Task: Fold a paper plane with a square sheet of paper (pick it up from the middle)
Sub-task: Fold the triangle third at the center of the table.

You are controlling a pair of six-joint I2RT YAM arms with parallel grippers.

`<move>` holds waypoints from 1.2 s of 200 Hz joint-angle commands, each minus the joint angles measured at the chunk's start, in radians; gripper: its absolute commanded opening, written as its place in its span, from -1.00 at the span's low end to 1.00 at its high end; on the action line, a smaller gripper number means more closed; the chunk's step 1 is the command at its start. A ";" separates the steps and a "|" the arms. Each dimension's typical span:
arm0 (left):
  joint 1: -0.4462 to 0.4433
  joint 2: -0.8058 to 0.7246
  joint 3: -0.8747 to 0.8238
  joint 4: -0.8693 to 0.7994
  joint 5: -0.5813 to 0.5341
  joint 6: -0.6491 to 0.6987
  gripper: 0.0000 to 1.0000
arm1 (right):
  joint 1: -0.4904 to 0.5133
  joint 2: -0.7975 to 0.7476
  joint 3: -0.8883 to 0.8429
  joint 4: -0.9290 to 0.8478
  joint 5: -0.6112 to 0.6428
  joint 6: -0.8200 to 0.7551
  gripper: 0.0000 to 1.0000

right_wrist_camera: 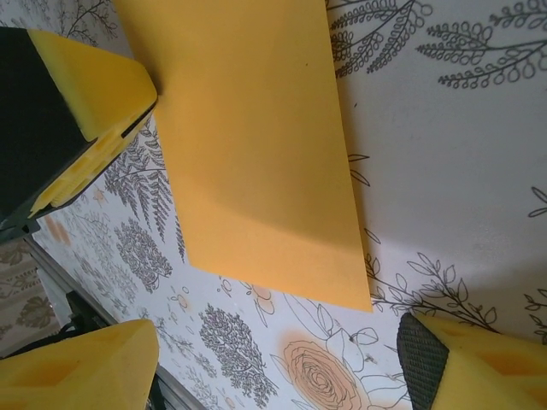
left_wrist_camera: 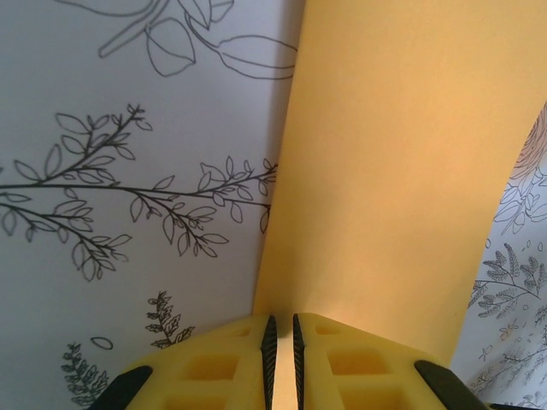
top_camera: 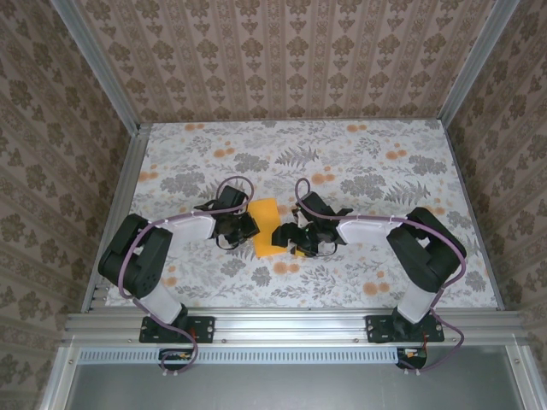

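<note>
The square sheet of paper (top_camera: 265, 226) lies mid-table on the floral cloth (top_camera: 367, 171), seemingly folded once into a narrow rectangle — no nose or wings yet, so most folds are left to do. The left gripper (left_wrist_camera: 280, 342) is slightly open at the paper, not pinching it; the right gripper (right_wrist_camera: 282, 376) hovers over it, spread, grasping nothing. No writing or labels can be read.

1. I work in a robot test cell, a lab rig and not a lived-in room: bare silver aluminium frame posts (top_camera: 98, 64) stand at its corners.
2. Brown damask-patterned wallpaper panels (top_camera: 282, 51) line the walls between those posts.
3. A white table cover printed with grey leaves and orange blossoms (top_camera: 359, 154) ends at a slotted aluminium rail (top_camera: 291, 325).
4. My two black-and-white jointed arms (top_camera: 141, 256) are bolted to that rail, with thin purple cables (top_camera: 235, 181) looping along them.
</note>
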 commanded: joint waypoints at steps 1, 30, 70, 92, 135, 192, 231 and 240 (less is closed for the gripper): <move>0.004 0.033 -0.028 -0.027 -0.007 -0.019 -0.65 | 0.008 0.026 0.026 0.001 -0.022 0.030 0.51; 0.005 0.033 -0.029 -0.031 -0.009 -0.018 -0.65 | 0.008 0.041 0.024 0.023 -0.036 0.043 0.46; 0.005 0.033 -0.028 -0.037 -0.012 -0.013 -0.65 | 0.009 0.061 0.009 0.116 -0.061 0.082 0.46; 0.005 0.034 -0.027 -0.041 -0.013 -0.010 -0.65 | 0.008 0.076 0.003 0.170 -0.078 0.109 0.43; 0.005 0.030 -0.034 -0.041 -0.015 -0.011 -0.65 | 0.005 0.056 -0.041 0.263 -0.077 0.148 0.36; 0.005 0.031 -0.036 -0.041 -0.015 -0.007 -0.65 | -0.013 0.029 -0.097 0.426 -0.103 0.169 0.34; 0.005 0.034 -0.036 -0.041 -0.016 -0.004 -0.65 | -0.053 0.050 -0.088 0.466 -0.104 0.108 0.26; 0.005 0.033 -0.035 -0.043 -0.015 -0.003 -0.65 | -0.056 0.054 -0.083 0.464 -0.114 0.093 0.25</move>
